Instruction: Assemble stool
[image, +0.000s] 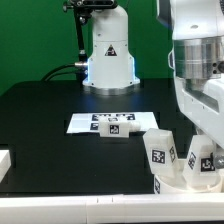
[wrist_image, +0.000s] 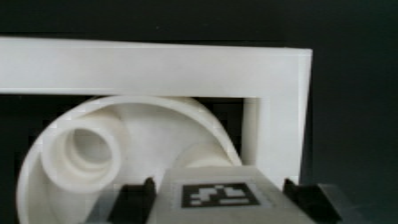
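Observation:
The round white seat disc (image: 178, 181) lies at the table's front, at the exterior view's right. In the wrist view the seat (wrist_image: 111, 140) shows a round socket. One white tagged leg (image: 158, 150) stands upright on the seat's near-left part. My gripper (image: 204, 152) is shut on a second tagged leg (image: 196, 159), held upright over the seat's right part. In the wrist view the gripper (wrist_image: 215, 203) has its dark fingers (wrist_image: 130, 201) against both sides of that leg (wrist_image: 219, 192), tag facing the camera. Whether the leg sits in a socket is hidden.
The marker board (image: 103, 122) lies mid-table, with a small lone tagged block (image: 121, 133) at its front edge. The robot base (image: 108, 55) stands behind. A white block (image: 5, 164) sits at the exterior view's left edge. A white wall (wrist_image: 160, 68) frames the seat in the wrist view.

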